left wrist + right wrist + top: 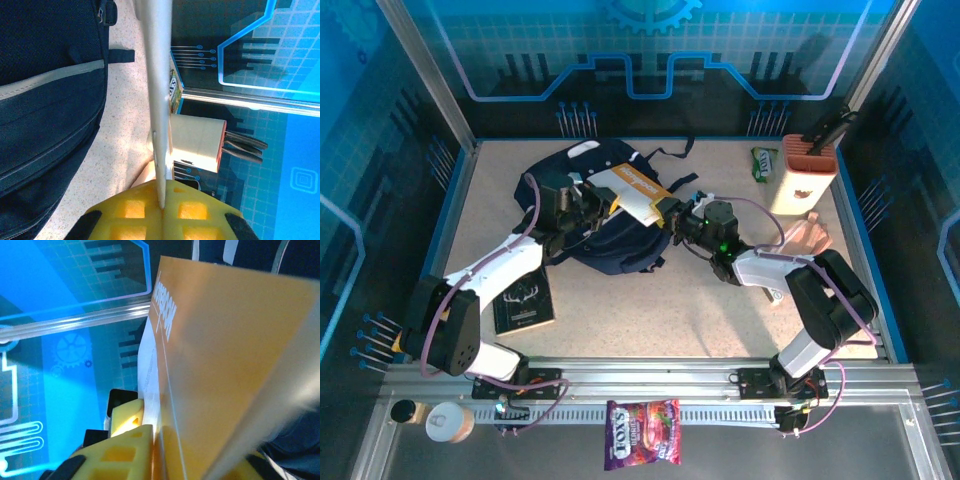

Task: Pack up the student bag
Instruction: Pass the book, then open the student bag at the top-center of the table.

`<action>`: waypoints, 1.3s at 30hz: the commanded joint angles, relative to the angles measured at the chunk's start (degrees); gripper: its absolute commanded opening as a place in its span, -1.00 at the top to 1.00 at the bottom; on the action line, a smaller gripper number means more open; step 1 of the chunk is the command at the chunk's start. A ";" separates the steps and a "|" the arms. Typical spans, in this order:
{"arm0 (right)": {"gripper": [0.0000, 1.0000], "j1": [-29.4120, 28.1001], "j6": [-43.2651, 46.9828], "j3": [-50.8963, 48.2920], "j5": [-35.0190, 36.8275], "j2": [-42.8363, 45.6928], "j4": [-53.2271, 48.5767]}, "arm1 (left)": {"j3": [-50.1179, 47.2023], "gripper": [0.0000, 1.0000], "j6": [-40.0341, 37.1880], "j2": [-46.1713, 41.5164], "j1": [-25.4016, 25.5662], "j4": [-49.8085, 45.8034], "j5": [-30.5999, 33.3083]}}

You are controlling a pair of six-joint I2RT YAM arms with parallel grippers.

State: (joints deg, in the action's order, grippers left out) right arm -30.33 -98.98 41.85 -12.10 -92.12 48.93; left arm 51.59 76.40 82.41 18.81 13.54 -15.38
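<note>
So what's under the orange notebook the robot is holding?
The navy student bag lies under the orange notebook, pinched by the left tool and right tool. The notebook covers the bag's middle, so whether its opening is unzipped there cannot be seen.

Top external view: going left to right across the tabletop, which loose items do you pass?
Black book, student bag, green packet, cream holder with dark handles. The orange notebook, held by the left gripper and right gripper, overlaps the bag, so it is left out.
</note>
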 commanded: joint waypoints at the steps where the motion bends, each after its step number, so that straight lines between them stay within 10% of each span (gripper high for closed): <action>1: 0.80 0.27 1.40 -0.66 1.43 1.36 2.21 | -0.81 0.87 -1.70 -1.63 -0.31 -1.57 1.33; 9: 1.00 2.46 6.55 -2.68 1.56 5.60 -1.70 | 0.58 -0.15 -13.43 -2.47 -0.79 -11.13 5.27; 18: 1.00 9.61 19.96 -7.83 2.83 20.89 -21.85 | 10.60 -0.67 -45.17 1.47 0.23 -30.17 9.39; 29: 1.00 17.70 30.41 -8.66 5.98 36.85 -45.50 | 29.62 -0.63 -73.32 17.16 10.10 -48.80 23.53; 39: 1.00 19.16 30.56 -9.28 5.96 38.59 -48.17 | 49.92 -0.34 -80.57 36.10 13.11 -65.28 33.47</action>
State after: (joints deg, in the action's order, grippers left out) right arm -12.19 -69.38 33.45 -6.72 -54.30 2.15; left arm 97.49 -0.12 115.72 30.94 -44.14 12.10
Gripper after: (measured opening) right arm 0.057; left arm 0.677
